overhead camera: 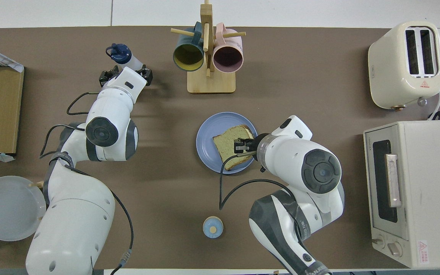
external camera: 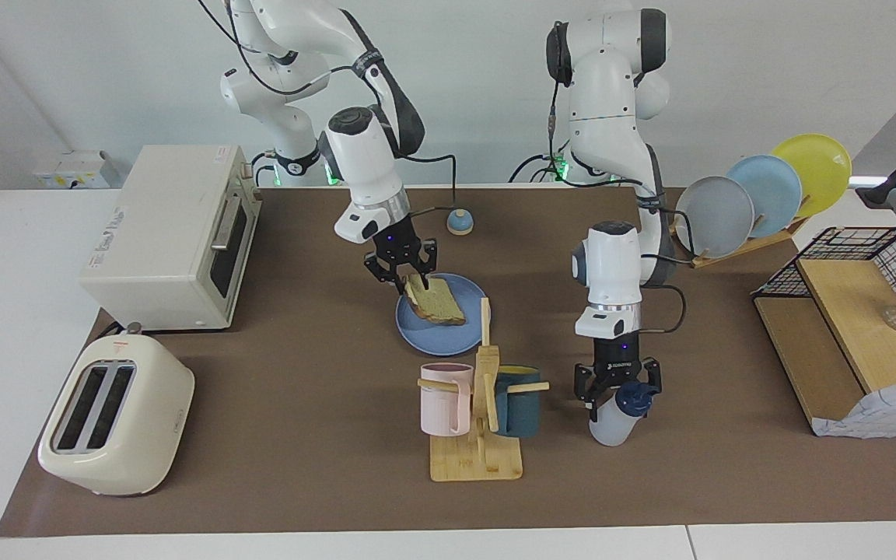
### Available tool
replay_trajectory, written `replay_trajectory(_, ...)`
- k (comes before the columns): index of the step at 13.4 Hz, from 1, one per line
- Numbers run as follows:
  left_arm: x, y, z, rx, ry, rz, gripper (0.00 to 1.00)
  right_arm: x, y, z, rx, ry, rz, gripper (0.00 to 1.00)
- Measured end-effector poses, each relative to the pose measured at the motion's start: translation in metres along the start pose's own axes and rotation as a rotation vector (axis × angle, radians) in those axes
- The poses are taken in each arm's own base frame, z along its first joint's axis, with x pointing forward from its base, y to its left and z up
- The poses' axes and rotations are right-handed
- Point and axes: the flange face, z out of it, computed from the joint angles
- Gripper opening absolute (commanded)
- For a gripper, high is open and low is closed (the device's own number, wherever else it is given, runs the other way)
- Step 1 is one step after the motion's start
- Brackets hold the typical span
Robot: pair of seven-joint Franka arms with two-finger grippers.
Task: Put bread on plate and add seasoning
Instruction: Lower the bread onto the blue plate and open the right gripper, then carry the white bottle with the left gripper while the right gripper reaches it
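Your right gripper point(external camera: 407, 281), just above centre in the facing view, sits at the edge of the bread point(external camera: 434, 299), fingers either side of the crust; it is opening, letting go. That slice lies tilted on the blue plate point(external camera: 425, 333). Your left gripper point(external camera: 617, 385), lower right of centre, straddles the seasoning point(external camera: 617, 414) below its navy cap; its grip is unclear.
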Motion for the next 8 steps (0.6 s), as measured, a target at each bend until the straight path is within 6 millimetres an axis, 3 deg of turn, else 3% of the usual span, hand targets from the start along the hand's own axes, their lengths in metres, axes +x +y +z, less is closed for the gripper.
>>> replay_trajectory(3,0.003,-0.005,0.002,-0.001,0.002,-0.008,0.0,0.005,-0.003,-0.005,0.006,0.011,0.0,1.0)
replay_trajectory(5,0.004,-0.001,0.003,-0.013,0.003,-0.013,0.0,0.02,-0.002,-0.019,0.0,-0.006,0.012,1.0)
replay_trajectory(8,0.01,0.007,-0.001,-0.029,0.0,-0.004,0.0,0.064,0.002,-0.072,-0.023,-0.076,0.048,1.0)
